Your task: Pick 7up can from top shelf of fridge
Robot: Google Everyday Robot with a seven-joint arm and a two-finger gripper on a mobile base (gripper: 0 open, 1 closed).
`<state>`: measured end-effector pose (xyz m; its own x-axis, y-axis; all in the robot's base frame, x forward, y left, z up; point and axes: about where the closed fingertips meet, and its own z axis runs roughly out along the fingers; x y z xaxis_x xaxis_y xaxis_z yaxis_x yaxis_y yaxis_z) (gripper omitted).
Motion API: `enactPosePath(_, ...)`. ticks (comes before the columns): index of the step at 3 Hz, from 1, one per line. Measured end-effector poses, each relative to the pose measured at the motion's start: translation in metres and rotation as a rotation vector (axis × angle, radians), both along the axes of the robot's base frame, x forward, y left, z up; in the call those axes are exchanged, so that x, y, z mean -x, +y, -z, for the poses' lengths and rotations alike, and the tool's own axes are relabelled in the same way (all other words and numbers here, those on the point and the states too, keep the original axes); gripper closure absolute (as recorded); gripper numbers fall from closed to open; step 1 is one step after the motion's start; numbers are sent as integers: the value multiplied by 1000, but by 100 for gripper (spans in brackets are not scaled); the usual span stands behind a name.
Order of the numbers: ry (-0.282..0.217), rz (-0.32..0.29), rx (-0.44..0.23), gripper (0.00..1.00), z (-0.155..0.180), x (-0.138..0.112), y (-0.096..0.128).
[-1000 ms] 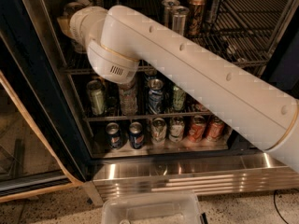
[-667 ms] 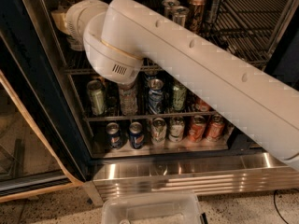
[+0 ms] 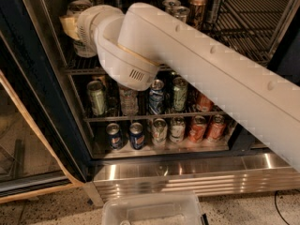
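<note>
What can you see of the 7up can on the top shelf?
It is only partly visible. The 7up can stands upright at the left front of the top shelf, a silvery wire rack. Its whitish lower body with faint green marks shows below the arm, whose wrist hides the can's middle. What looks like its silvery top shows above. The claw sits at the can's left side. It grips the can. Other cans stand further back.

No txt legible on the cans (image 3: 156, 96). Gripper (image 3: 70, 26) at left end of top shelf (image 3: 234, 13), mostly behind arm (image 3: 201, 64).
</note>
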<state>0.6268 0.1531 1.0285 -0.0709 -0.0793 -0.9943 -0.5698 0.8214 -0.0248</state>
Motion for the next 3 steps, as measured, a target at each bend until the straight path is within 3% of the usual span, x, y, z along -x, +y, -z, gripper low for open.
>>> enactPosePath(3,48,-55,-36,100,12,21,-20)
